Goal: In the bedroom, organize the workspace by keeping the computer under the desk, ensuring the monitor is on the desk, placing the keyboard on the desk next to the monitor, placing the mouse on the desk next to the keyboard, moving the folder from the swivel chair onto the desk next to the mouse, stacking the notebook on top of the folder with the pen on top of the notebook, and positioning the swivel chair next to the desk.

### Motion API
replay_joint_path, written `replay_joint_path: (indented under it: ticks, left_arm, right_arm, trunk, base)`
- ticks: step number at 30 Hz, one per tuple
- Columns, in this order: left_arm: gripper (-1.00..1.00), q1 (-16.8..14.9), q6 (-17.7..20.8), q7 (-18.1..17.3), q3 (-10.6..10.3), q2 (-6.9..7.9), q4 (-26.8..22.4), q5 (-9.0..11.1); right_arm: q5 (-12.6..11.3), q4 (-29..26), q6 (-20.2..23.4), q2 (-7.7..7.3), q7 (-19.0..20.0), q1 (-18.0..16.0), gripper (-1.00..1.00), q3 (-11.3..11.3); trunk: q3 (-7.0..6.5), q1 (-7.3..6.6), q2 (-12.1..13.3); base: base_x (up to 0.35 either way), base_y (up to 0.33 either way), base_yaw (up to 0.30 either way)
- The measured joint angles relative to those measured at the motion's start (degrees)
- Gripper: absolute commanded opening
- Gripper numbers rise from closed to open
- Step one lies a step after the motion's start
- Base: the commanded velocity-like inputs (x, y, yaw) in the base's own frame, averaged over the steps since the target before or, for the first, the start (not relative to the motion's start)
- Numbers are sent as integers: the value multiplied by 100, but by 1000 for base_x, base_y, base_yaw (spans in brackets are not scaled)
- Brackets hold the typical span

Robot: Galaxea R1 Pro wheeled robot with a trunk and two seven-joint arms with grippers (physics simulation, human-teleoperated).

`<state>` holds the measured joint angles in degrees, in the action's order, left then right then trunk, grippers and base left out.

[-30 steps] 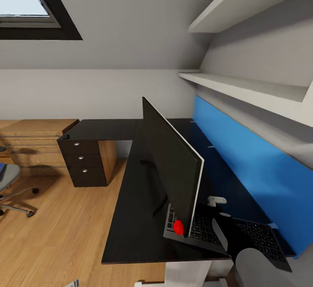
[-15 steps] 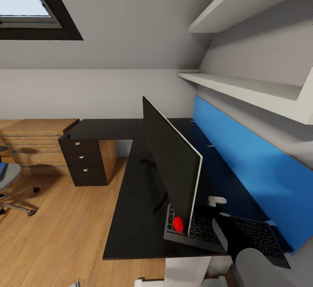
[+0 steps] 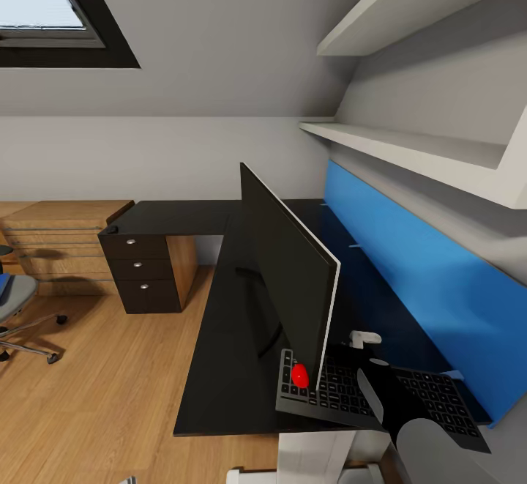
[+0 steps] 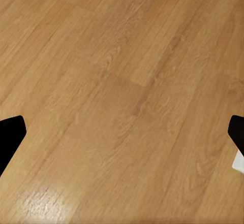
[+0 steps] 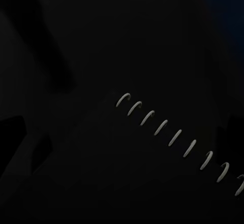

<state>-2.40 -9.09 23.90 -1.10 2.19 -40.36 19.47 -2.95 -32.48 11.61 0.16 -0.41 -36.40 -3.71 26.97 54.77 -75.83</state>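
The monitor [image 3: 289, 279] stands edge-on on the glossy black desk [image 3: 219, 352], a small red object [image 3: 298, 375] at its near corner. Flat on the desk, the keyboard [image 3: 326, 392] lies partly under that corner. My right arm [image 3: 369, 396] reaches across the keyboard. My right gripper [image 5: 122, 132] hovers open over a dark notebook [image 5: 152, 173] with white spiral rings [image 5: 173, 135]; its fingertips are only faint. The left gripper [image 4: 122, 132] hangs open above wooden floor. At the far left stands the swivel chair [image 3: 18, 301] with a sliver of the blue folder [image 3: 3, 283].
A dark three-drawer unit [image 3: 143, 272] sits under the desk's far wing, beside light wooden drawers [image 3: 62, 242]. A blue panel [image 3: 410, 279] and white shelves [image 3: 410, 151] line the wall on the right. A small white part of my right gripper shows past the keyboard.
The head view has shifted slightly. The keyboard has slid a little toward the desk's near edge, so more of it shows beyond the monitor's corner.
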Motion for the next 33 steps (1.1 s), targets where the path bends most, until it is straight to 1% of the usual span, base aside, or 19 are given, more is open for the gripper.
replay_joint_path:
  ticks: [3, 10, 33]
  left_arm:
    - [100, 2, 0, 0, -1, 0, 2, 0]
    - [100, 1, 0, 0, 0, -1, 3, 0]
    - [100, 3, 0, 0, -1, -2, 3, 0]
  right_arm:
    - [-3, 0, 0, 0, 2, 0, 100, 0]
    - [2, -1, 0, 0, -1, 0, 100, 0]
    - [3, 4, -13, 0, 1, 0, 100, 2]
  trunk:
    - [0, 1, 0]
    - [0, 1, 0]
    - [0, 1, 0]
  base:
    - [-46, 0, 0]
    - [-173, 0, 0]
    - [-13, 0, 0]
